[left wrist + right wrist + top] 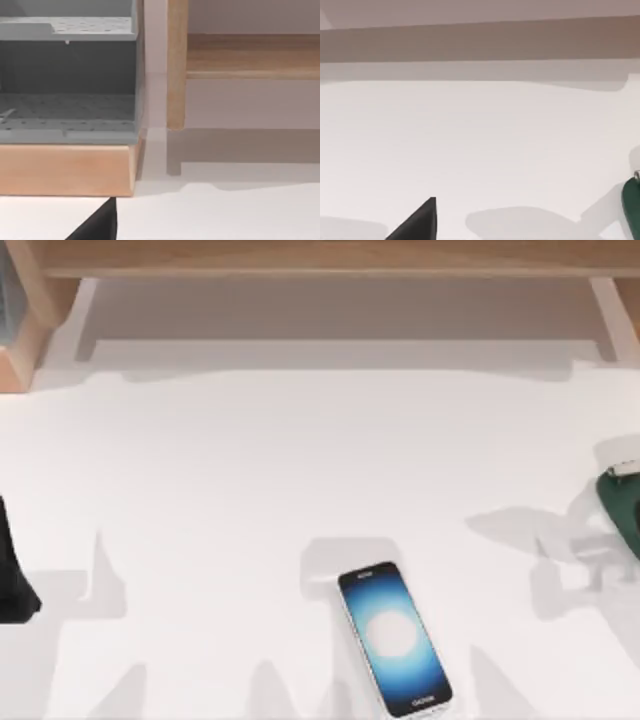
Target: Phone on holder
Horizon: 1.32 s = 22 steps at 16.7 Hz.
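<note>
white table [480,145], wooden rail [480,40], dark green object [632,202]

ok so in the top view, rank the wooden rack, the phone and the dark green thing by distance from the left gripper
From the left gripper, at the table's left edge:
1. wooden rack, at the back left corner
2. phone, lying flat at front centre
3. dark green object, at the right edge

left arm [12,570]: matte black | tool tip [97,225]: black, pointed wedge
</note>
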Motion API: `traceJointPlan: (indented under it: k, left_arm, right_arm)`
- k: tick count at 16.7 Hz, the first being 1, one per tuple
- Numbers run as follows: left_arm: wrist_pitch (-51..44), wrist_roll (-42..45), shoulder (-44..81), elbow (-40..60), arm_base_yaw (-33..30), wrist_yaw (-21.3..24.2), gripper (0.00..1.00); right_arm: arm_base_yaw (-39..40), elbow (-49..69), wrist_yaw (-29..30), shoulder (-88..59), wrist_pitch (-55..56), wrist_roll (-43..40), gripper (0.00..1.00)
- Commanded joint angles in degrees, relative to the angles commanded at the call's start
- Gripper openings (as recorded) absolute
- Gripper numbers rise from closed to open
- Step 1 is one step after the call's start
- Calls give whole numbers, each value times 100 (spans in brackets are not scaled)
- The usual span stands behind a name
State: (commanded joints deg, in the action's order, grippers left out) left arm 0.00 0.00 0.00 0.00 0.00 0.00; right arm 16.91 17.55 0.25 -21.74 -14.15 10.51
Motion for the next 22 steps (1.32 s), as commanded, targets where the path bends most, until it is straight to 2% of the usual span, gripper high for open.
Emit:
traceJointPlan:
  k: [7, 12, 17, 22]
  left_arm:
    - [0, 0, 0, 0, 0, 0, 100]
    - [0, 0, 0, 0, 0, 0, 100]
    - [0, 0, 0, 0, 0, 0, 100]
    - [0, 0, 0, 0, 0, 0, 100]
  right_arm:
    - [2020, 3075, 38, -4523, -2140, 1244, 100]
    - [2806, 4857, 14, -7185, -3584, 1710, 100]
    - [3024, 6146, -17, -8725, -4397, 1915, 100]
    - [3024, 6395, -18, -9019, -4541, 1948, 100]
